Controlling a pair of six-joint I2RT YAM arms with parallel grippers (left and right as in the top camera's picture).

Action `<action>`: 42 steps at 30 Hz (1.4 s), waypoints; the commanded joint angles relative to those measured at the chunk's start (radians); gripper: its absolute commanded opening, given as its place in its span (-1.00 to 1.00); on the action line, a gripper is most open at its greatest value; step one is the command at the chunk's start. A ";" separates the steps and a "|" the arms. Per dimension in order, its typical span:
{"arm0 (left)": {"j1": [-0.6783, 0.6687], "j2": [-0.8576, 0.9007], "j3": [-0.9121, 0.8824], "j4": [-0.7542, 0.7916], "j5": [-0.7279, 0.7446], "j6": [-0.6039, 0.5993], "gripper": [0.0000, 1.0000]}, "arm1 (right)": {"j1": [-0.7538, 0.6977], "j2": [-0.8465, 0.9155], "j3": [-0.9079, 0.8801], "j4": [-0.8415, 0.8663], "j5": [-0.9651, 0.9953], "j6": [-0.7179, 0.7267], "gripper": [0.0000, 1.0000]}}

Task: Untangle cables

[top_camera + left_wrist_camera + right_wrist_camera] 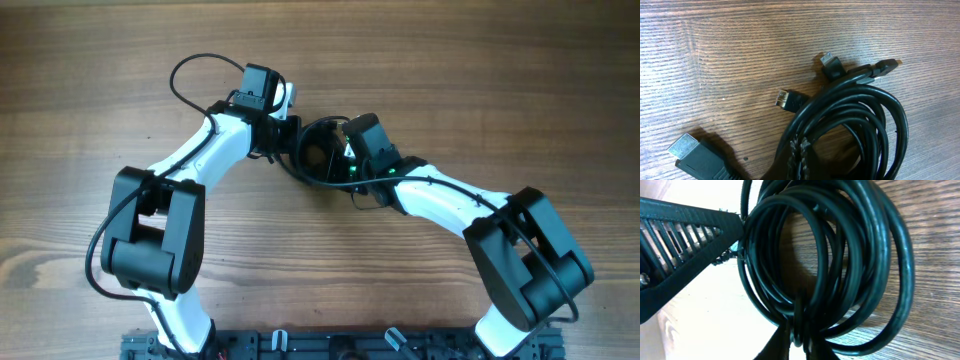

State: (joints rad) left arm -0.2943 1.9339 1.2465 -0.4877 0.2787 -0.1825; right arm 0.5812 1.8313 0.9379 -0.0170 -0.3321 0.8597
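Right wrist – pinching one strand of cables (900,255) in right tool (797,349), narrowed close; clamping coil's edge in left tool (292,140), fully closed – all on bench (935,210).

Overhead looks straight down; both wrist cameras closely face the cables (875,255)

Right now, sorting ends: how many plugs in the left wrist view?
4: large silver-tipped black plug bottom left, small plug centre, angled plug top centre, slim plug upper right; others may hide.
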 commanded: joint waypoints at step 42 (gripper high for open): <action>-0.003 0.043 -0.003 -0.005 -0.010 -0.009 -0.88 | 0.053 0.056 0.003 0.000 0.131 0.033 -0.91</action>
State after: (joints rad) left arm -0.2943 1.9377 1.2469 -0.4847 0.2794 -0.1825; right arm 0.6373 1.8351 0.9379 -0.0166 -0.2592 0.8936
